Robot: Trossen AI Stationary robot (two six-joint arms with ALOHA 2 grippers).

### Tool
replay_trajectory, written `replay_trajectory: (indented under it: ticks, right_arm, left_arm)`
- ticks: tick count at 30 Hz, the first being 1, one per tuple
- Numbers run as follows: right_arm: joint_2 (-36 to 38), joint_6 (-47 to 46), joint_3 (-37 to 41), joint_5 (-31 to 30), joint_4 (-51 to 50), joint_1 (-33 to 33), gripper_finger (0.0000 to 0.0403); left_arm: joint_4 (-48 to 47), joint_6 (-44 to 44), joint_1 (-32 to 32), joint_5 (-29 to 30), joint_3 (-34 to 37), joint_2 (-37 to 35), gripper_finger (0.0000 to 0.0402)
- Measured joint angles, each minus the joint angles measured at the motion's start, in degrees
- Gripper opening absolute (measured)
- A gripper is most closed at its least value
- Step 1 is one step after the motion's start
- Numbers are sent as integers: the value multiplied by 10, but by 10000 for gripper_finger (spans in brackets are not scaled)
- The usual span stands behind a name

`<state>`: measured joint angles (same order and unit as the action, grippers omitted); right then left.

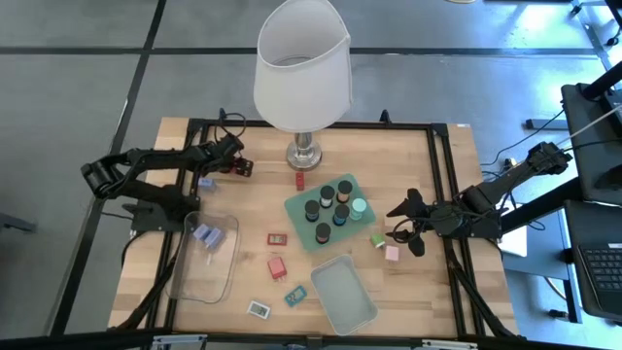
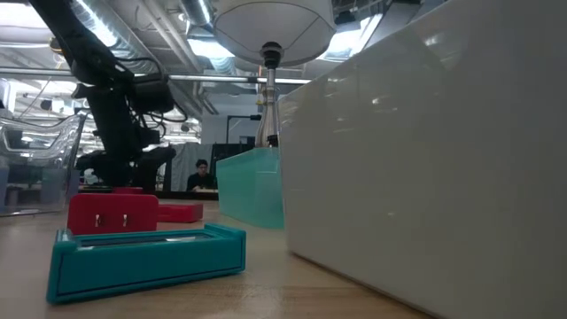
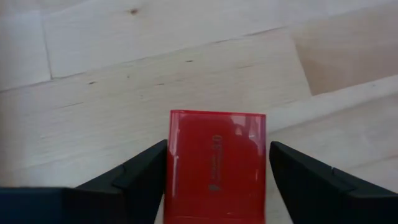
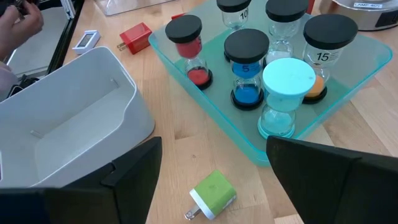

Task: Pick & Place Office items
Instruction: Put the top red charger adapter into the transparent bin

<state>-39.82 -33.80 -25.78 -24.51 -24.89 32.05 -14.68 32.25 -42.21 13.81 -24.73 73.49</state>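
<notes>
Flat red rectangle (image 3: 216, 167) on table (image 3: 155, 74) between apart fingers of left hand (image 3: 214, 180) — untouched; right hand (image 4: 211, 180) open, green block (image 4: 212, 194) at its 12 o'clock.

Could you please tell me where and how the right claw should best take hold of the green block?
Grip the green block across its two plain sides, clear of the prong end, coming straight down. It lies flat on the table with prongs sticking out of one end, and the open right claw is close by.

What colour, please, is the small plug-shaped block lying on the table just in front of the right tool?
Light green block; the right wrist view shows it best.
</notes>
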Motion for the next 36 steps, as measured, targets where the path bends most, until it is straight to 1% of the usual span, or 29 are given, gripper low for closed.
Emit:
replay_trajectory:
  ticks: [5, 12, 15, 18, 21, 23, 28, 32, 34, 36]
  right_arm:
    - [0, 0, 0, 0, 0, 0, 291]
    - [0, 0, 0, 0, 0, 0, 291]
    - [0, 0, 0, 0, 0, 0, 291]
    - [0, 0, 0, 0, 0, 0, 291]
    - [0, 0, 0, 0, 0, 0, 291]
    - [0, 0, 0, 0, 0, 0, 291]
    - [0, 0, 0, 0, 0, 0, 291]
    - [0, 0, 0, 0, 0, 0, 291]
    - [0, 0, 0, 0, 0, 0, 291]
    - [0, 0, 0, 0, 0, 0, 291]
  left_arm:
    - [0, 4, 15, 3, 0, 0, 206]
    - [-9, 25, 46, 3, -10, -6, 206]
    - [-5, 26, 72, 4, -30, -34, 205]
    - [-5, 27, 110, 11, -47, -78, 205]
    - [-5, 40, 167, 27, -61, -128, 206]
    - [-5, 49, 216, 48, -70, -157, 205]
    - [-24, 65, 375, 91, -98, -200, 205]
    - [-92, 124, 507, 155, -148, -194, 205]
    - [-145, 159, 564, 186, -183, -178, 206]
    - [-212, 197, 610, 205, -224, -155, 206]
